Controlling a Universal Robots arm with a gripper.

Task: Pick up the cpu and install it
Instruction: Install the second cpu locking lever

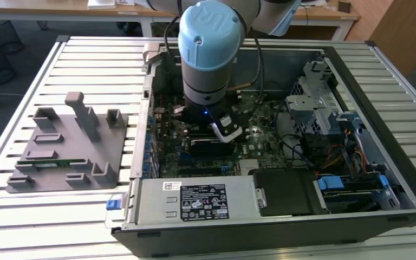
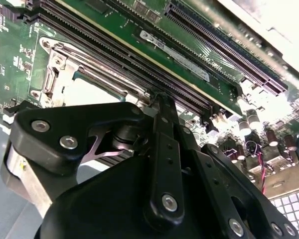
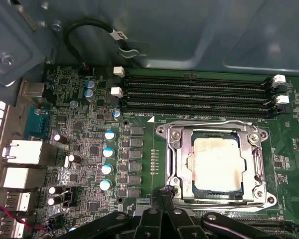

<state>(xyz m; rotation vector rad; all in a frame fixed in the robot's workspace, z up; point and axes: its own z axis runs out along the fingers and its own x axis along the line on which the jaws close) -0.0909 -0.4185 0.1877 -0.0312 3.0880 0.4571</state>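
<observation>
Claw (image 3: 162,196) sits low over the motherboard (image 3: 89,144), right at the near edge of the socket frame (image 3: 215,128) in the first wrist view. We see its dark fingers (image 2: 162,129) meeting at a point in the second wrist view, drawn together, and nothing shows between them; we can't tell for sure whether a sliver of gap remains. No part is gripped as far as we see.

Just beyond the tips the cpu (image 3: 215,162) lies flat inside the socket, silver top with a pale smeared patch, framed by the metal bracket. The claw tips are just beside the bracket's corner, apart from the chip itself. In the second wrist view the socket (image 2: 65,74) shows partly behind the linkage, and we can't make out the chip there.

Past the socket run the black memory slots (image 3: 194,92) with white clips at their ends. Blue-topped capacitors (image 3: 108,149) stand in a column beside the socket.

In the exterior view we see the arm (image 1: 209,49) reaching straight down into the open pc case (image 1: 280,162), the claw (image 1: 226,130) over the board's middle. The case lies on a slatted table (image 1: 20,216). On that view's left a grey fixture (image 1: 71,146) rests on the table, a green memory stick (image 1: 52,161) lying in it.
</observation>
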